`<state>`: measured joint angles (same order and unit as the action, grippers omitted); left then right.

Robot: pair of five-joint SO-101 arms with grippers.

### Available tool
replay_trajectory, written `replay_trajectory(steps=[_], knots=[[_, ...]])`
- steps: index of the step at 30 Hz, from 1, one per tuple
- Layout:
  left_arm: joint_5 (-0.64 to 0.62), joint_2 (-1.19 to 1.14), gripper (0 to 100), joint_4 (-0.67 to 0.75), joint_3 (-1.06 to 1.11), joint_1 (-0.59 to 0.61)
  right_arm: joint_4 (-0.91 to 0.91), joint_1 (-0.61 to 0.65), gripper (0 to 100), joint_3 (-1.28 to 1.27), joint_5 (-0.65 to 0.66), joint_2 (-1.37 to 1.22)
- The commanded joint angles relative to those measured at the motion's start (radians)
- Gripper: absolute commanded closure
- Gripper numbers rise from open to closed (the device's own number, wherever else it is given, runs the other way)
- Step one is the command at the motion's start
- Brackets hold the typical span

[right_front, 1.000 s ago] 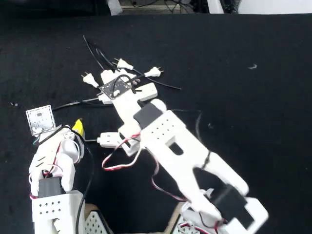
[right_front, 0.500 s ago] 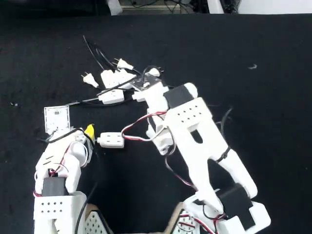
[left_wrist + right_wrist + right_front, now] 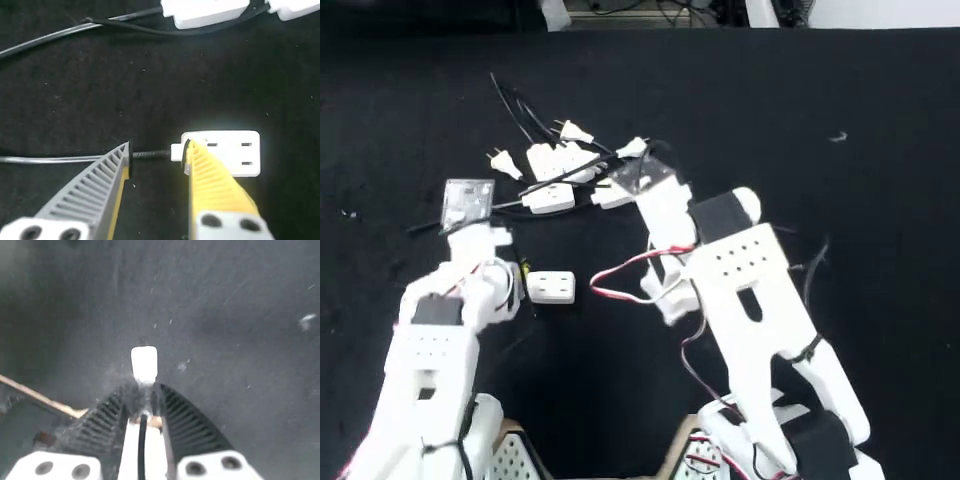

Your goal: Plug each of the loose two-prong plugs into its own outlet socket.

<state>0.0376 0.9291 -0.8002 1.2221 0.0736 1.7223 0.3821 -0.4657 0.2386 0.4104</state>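
In the high view, the right gripper [image 3: 630, 163] is clear of the tangle of black cords [image 3: 515, 105] and white parts toward the far side of the bench [image 3: 840, 250]. One loose plug [image 3: 501, 160] and a second loose plug [image 3: 574, 131] lie there beside a group of sockets [image 3: 551, 197]. The left gripper [image 3: 521, 278] is just beside a lone outlet block [image 3: 549, 287] that lies well apart from the tangle. In the left wrist view, the left gripper [image 3: 157, 150] has its fingers spread, the thin cord [image 3: 150, 154] that runs into the outlet block [image 3: 227, 152] lying crosswise from one to the other. The yellow fingertip touches the block's cord end and nothing is pinched. The slots on the block face up and are empty. In the right wrist view, the right gripper [image 3: 144, 390] has its fingers pressed onto a white plug [image 3: 144, 362], with the plug's black lead running back between them. The prongs cannot be made out, and only dark bench lies ahead. The pick-up of one plug looks done, with no insertion begun. Next, the right arm likely has to carry the plug to a free socket and line the prongs up with the slots. The left fingers would need to close to steady the light block, which could otherwise slide under the push.
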Motion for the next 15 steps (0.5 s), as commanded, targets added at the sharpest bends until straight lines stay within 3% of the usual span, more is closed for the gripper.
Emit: replay_trajectory(steps=[1, 6, 15], knots=[[0.003, -0.163, 81, 0.08, -0.107, -0.004, -0.014, -0.018, 98.8, -0.041, 0.037, 0.048], [0.006, -0.284, 81, 0.146, -0.119, 0.024, -0.026, -0.018, 98.8, -0.058, 0.038, 0.048], [0.011, -0.305, 81, 0.118, -0.125, 0.013, -0.02, -0.018, 98.8, -0.058, 0.04, 0.048]])
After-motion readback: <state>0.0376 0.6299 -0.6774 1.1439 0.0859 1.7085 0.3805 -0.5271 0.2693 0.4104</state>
